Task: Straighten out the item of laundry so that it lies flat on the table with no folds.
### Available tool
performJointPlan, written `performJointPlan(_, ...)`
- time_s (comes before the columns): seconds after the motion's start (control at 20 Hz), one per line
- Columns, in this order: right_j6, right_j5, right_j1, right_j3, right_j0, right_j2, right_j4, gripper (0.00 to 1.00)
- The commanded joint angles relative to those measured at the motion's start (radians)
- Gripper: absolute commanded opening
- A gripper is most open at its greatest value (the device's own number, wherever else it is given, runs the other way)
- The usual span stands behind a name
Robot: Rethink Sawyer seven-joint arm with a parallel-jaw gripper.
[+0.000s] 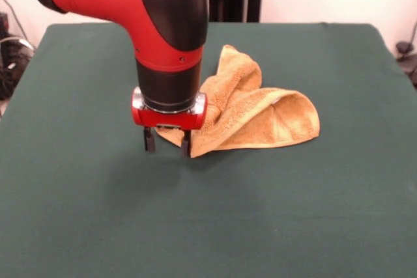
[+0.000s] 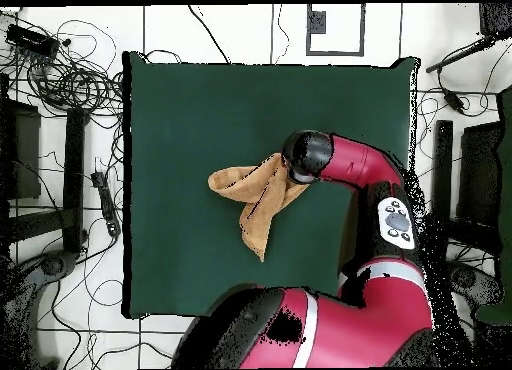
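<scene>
Green counter (image 1: 98, 226) spans both views, bare nearest the camera. Towel (image 1: 260, 118) sits mid-counter, bunched and folded over itself: flattening is not done. Jaws of the gripper (image 1: 167, 141) stand apart, lowered at the towel's corner, apparently not yet pinching cloth.

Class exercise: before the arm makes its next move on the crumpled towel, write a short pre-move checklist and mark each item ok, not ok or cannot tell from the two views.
1. Towel lies flat: not ok, bunched and folded.
2. Gripper at a towel edge: ok, at its corner.
3. Fingers apart: ok.
4. Cloth between the fingers: cannot tell.
5. Bare table around the towel for spreading: ok.
6. Towel fully on the table: ok.
</scene>
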Motion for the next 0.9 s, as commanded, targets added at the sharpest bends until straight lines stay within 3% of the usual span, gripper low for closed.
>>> performJointPlan(0.05,0.047,-0.047,-0.082,0.187,0.009,0.072,-0.044,1.00)
performJointPlan(0.2,0.056,-0.096,-0.104,0.250,-0.001,0.076,-0.052,1.00)
performJointPlan(0.9,0.074,-0.127,-0.085,0.239,-0.015,0.098,-0.060,1.00)
